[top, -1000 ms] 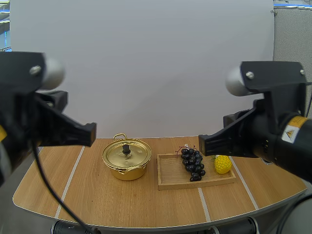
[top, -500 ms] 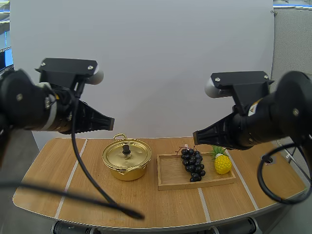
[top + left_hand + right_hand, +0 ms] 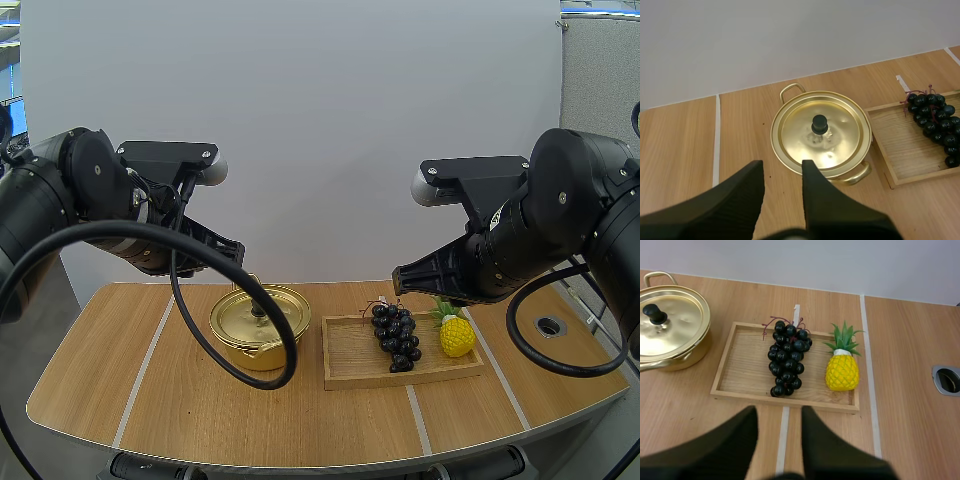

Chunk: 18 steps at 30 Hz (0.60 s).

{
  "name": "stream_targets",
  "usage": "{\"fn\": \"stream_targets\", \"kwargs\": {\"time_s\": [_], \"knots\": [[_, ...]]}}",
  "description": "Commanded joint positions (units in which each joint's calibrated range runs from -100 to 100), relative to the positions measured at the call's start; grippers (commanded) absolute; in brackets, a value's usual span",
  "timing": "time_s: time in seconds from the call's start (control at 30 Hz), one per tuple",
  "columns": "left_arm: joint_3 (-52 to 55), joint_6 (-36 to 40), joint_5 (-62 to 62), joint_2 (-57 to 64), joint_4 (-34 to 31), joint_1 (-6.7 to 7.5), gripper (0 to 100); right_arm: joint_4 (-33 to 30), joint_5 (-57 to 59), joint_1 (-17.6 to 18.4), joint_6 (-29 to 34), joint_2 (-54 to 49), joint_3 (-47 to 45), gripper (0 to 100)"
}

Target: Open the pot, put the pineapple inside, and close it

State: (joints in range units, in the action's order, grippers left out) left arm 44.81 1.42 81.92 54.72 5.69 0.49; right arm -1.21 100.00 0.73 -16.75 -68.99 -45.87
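Round golden metal pot (image 3: 821, 132), lidded: its small black knob (image 3: 819, 124) is best approached squarely from above by the left gripper (image 3: 782, 172), unclenched and empty like the right gripper (image 3: 779, 415).

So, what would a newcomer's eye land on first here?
The shiny gold pot, its lid on, sits beside a wooden tray holding dark grapes and a yellow pineapple side by side. The left hand hangs open facing the pot, the right hand open facing the tray.
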Motion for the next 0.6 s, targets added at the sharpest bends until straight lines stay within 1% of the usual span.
{"fn": "stream_targets", "kwargs": {"time_s": [0.0,0.03,0.13,0.27,0.4,0.57], "knots": [[-0.05,-1.19,-1.49,-0.16,0.39,-0.10,92,-1.18,0.00,-0.19,0.10,-0.09,0.40,100],[-0.05,-1.98,-0.90,-0.16,0.39,-0.10,100,-1.18,0.00,-0.19,0.10,-0.09,0.40,100],[-0.05,-4.89,2.59,-0.54,0.25,-0.10,100,-1.18,0.00,-0.19,0.10,-0.09,0.40,100],[-0.05,-7.90,3.80,-1.52,0.25,-0.10,100,-1.18,0.00,-0.19,0.10,-0.09,0.40,100],[-0.05,-11.10,-0.40,-1.84,0.25,-0.10,100,-1.18,0.00,-0.19,0.10,-0.09,0.40,100],[-0.05,-11.23,-6.10,-1.84,0.13,-0.10,100,-1.18,0.00,-0.19,0.10,-0.09,0.40,100]]}}
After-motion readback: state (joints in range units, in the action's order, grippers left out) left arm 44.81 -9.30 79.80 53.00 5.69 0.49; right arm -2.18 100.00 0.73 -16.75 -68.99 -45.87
